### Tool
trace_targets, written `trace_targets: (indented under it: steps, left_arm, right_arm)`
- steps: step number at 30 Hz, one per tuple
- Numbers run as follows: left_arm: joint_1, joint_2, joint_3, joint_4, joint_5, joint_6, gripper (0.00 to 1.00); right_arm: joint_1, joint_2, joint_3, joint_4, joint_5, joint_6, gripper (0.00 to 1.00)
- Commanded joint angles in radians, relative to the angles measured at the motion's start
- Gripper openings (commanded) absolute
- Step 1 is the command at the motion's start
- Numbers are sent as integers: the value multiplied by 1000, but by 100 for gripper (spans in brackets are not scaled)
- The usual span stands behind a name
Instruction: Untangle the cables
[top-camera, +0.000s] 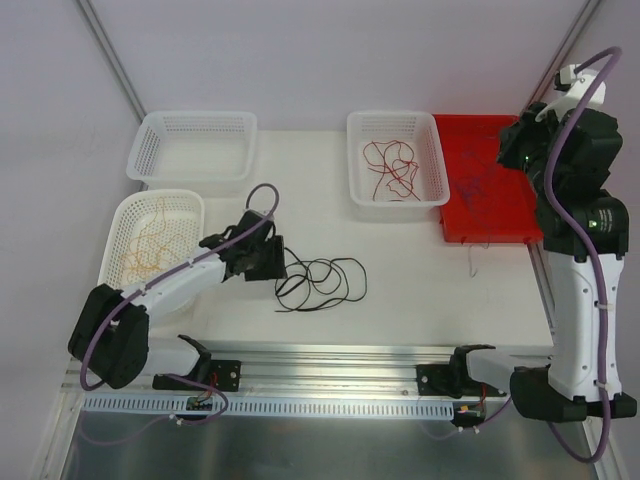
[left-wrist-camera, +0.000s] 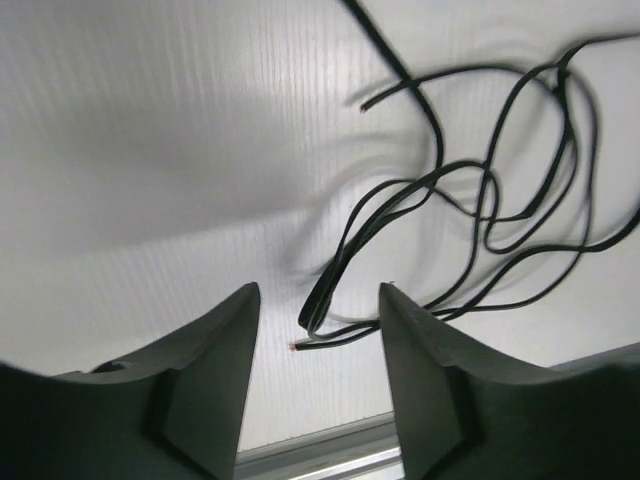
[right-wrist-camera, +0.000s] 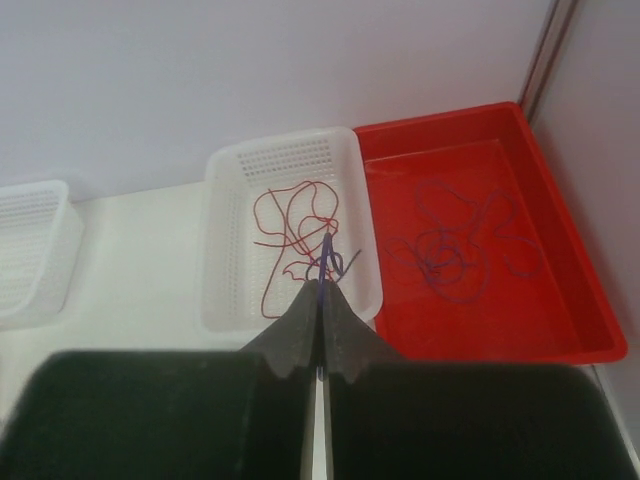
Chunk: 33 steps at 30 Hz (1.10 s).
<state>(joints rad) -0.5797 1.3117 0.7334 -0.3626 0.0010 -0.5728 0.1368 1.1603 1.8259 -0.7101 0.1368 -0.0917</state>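
The left basket (top-camera: 190, 215) holds orange cables (top-camera: 148, 250), the middle basket (top-camera: 395, 117) holds red cables (top-camera: 392, 168), and the red tray (top-camera: 510, 215) holds purple cables (top-camera: 478, 185). On the desk (top-camera: 420, 270), black cables (top-camera: 322, 282) lie loose just beside the left fingers (left-wrist-camera: 318, 300), which are spread and grip nothing. The right fingers (right-wrist-camera: 322, 290), above the tray, are pressed together, pinching a purple cable (right-wrist-camera: 326, 248).

Bright, even, diffuse light; soft shadows under the black cables (left-wrist-camera: 330, 270) on the desk (left-wrist-camera: 150, 200). Close fingers (left-wrist-camera: 210, 380) look blurred.
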Motion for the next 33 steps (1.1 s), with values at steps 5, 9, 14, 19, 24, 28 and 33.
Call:
trace_targets:
  steps: [5,9,14,19,24,28,33]
  left_arm:
    - [145,-107,277,-169,50,160,78]
    - [207,-120,389,-203,62,231,93]
    - [238,-126,405,-199,22,307,94]
    - [265,-121,331,-158,5,309,95]
    - [282,-115,316,-154,5,314,95]
    - [290,-103,307,-156,4,317,95]
    - [293,-91,305,-156,4,317,95]
  right_arm:
    - [-94,67,38,92,34,-23,1]
    - [-121,119,93,110,32,-19,1]
    - [-135,200,197,150,24,-17,1]
    - [-176,311,308,199,14,-8,1]
    - [-244,398,328,279,-19,16,1]
    - [-325,484,328,319,-77,70,1]
    - [-402,565,288,330,-181,161,1]
